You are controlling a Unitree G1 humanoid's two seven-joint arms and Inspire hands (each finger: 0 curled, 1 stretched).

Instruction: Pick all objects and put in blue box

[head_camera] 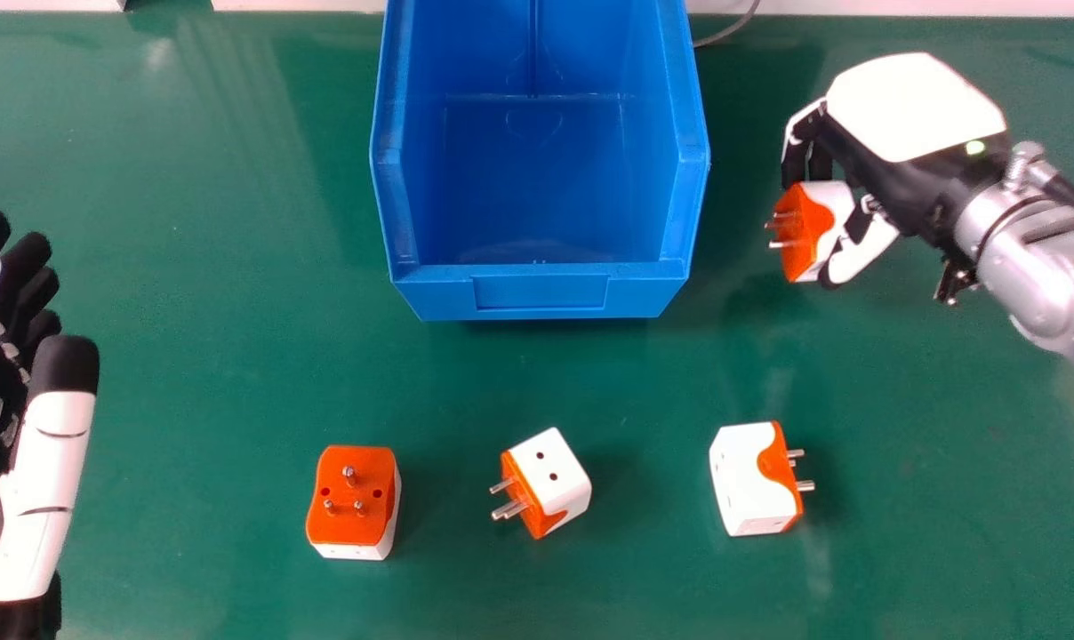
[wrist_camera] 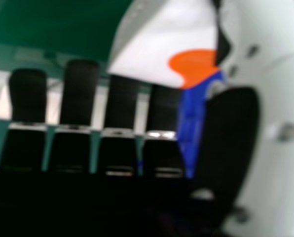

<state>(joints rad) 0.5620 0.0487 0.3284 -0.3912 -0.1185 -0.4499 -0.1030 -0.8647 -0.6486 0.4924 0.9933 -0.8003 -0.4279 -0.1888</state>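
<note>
Three orange-white plug adapters [head_camera: 555, 476] spaced across worktop [head_camera: 190, 356], near side. Left robot hand [head_camera: 52, 471] at left edge, wide. Farther: right robot hand [head_camera: 915, 107] pinching fourth adapter [head_camera: 802, 233], right of blue box [head_camera: 541, 293], apart from it.

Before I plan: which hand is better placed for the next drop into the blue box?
Probably right: the right hand grips a plug adapter beside the blue box; the left hand is farther off.

It looks like a robotics lab or workshop: a robot's silver forearm [head_camera: 1030, 258] shows over the right of a green table [head_camera: 190, 356]. A grey cable [head_camera: 738, 26] lies near its far edge.
</note>
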